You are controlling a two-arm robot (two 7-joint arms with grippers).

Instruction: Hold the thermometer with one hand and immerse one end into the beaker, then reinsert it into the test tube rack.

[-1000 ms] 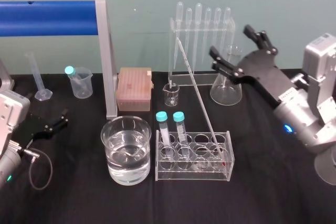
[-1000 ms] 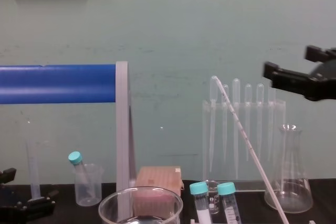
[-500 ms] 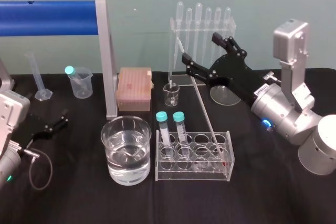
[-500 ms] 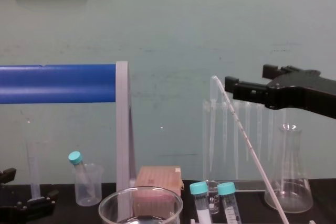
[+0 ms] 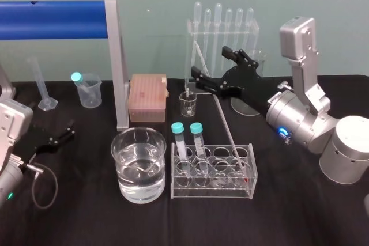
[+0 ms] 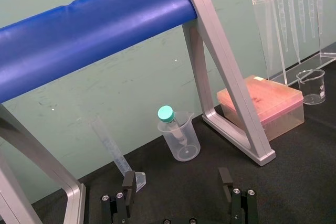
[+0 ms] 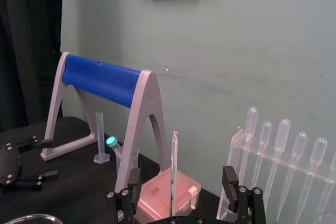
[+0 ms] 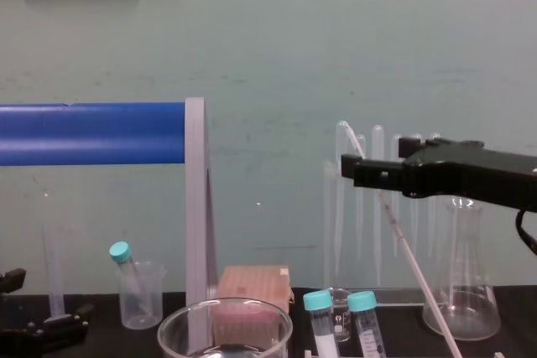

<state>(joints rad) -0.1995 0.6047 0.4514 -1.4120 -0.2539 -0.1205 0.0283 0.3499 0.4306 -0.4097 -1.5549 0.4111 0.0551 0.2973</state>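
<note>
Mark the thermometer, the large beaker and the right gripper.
thermometer (image 5: 225, 124), head view, middle of its shaft.
large beaker (image 5: 138, 180), head view, front wall.
right gripper (image 5: 208, 62), head view, midway between its fingertips.

Behind the right tool (image 5: 209, 63) stands a rack of bulb-topped pipettes (image 5: 189, 36), with a small glass beaker (image 5: 188, 104) beneath the tool. To its left are a pink tip box (image 5: 147, 97), a blue-barred frame (image 5: 55, 19), a plastic beaker (image 5: 91, 96) holding a teal-capped tube (image 5: 76, 77), and a graduated cylinder (image 5: 41, 84).

the beaker (image 5: 122, 162) and thermometer (image 5: 223, 120) look glossy glass, the rack (image 5: 213, 192) clear smooth plastic, the tablecloth (image 5: 86, 218) matt black.
</note>
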